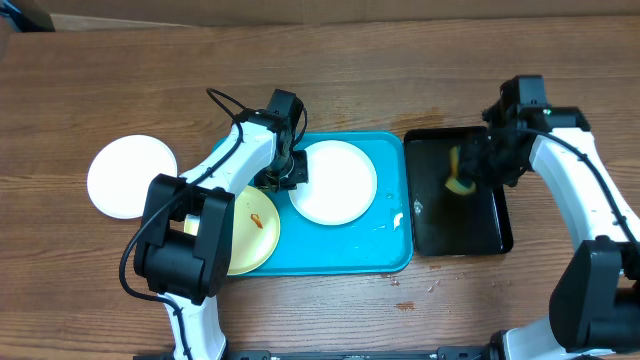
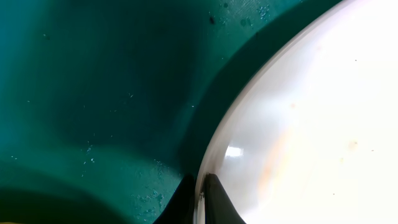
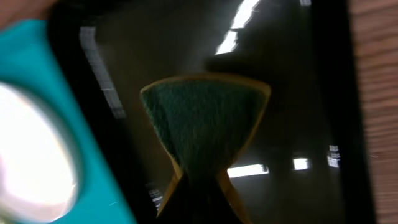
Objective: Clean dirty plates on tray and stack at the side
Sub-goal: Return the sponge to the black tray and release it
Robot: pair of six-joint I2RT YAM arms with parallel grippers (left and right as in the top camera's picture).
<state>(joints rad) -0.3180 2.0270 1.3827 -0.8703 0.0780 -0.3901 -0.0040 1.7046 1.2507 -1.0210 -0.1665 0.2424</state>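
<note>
Item 1: left end effector [image 2: 200, 196], pinched on the rim of the round white plate [image 1: 335, 180] lying in the large cyan-blue plastic tray [image 1: 385, 250].
Item 2: right end effector [image 3: 199, 190], clamped on the green-and-yellow sponge [image 3: 202, 121] over the narrow black tray [image 1: 470, 225].
Step, as I judge it: scrubbing this plate. Next I need the sponge carried across onto its faint orange traces.
Item 3: second white plate [image 1: 130, 176], on the wooden table [image 1: 400, 60], left of the tray.

Tray [image 1: 385, 258] on table [image 1: 100, 80]; smaller tray [image 1: 430, 238] just right of it. 2 plates on tray: front-left plate [image 1: 258, 238], back-right plate [image 1: 335, 185]. 3rd plate [image 1: 125, 178] on table, left of tray. Sponge [image 3: 202, 118] over smaller tray, in right pincer [image 3: 199, 183]. Left pincer [image 2: 200, 196] on back-right plate's left rim.
</note>
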